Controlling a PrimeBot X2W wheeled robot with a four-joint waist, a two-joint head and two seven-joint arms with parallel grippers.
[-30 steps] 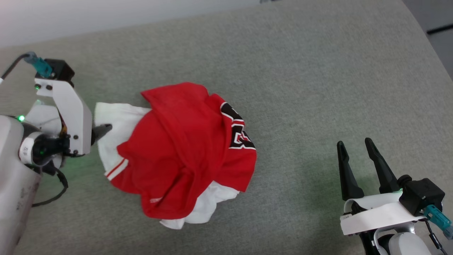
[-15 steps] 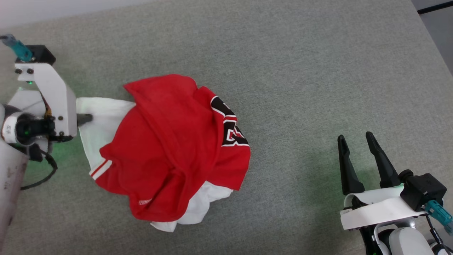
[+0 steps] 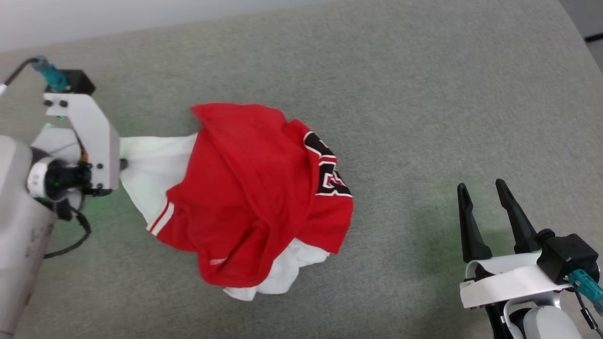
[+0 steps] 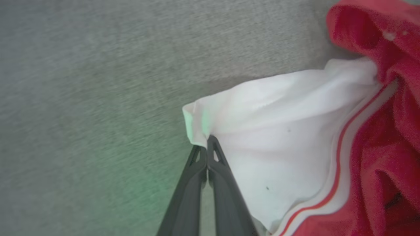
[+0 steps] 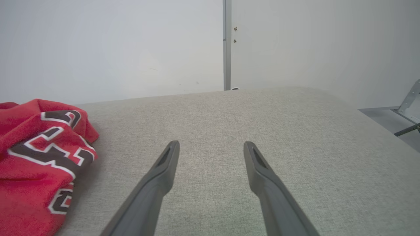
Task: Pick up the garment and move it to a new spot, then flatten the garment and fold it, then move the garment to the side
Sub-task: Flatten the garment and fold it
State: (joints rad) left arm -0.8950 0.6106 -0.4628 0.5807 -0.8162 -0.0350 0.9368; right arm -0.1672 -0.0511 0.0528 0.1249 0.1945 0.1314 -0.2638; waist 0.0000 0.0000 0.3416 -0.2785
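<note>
The garment [image 3: 249, 197], a red jersey with white sleeves and a black-and-white number, lies crumpled in the middle of the grey surface. My left gripper [image 3: 123, 164] is at its left side, shut on the edge of the white sleeve [image 3: 150, 165]. The left wrist view shows the two fingers pressed together [image 4: 207, 146] with the sleeve's hem [image 4: 197, 124] pinched at their tips. At the lower right my right gripper [image 3: 485, 194] stands open, well clear of the garment [image 5: 39, 157], with nothing between its fingers [image 5: 210, 147].
The grey fabric surface [image 3: 400, 117] stretches around the garment, with bare room to the right and behind. A pale wall [image 5: 131, 49] rises beyond its far edge. The surface's right edge and a metal frame [image 5: 408, 111] lie at the far right.
My left gripper has shut on the white sleeve's edge and the sleeve is now pulled taut towards it. The head camera has shifted a little. The right gripper stays open.
</note>
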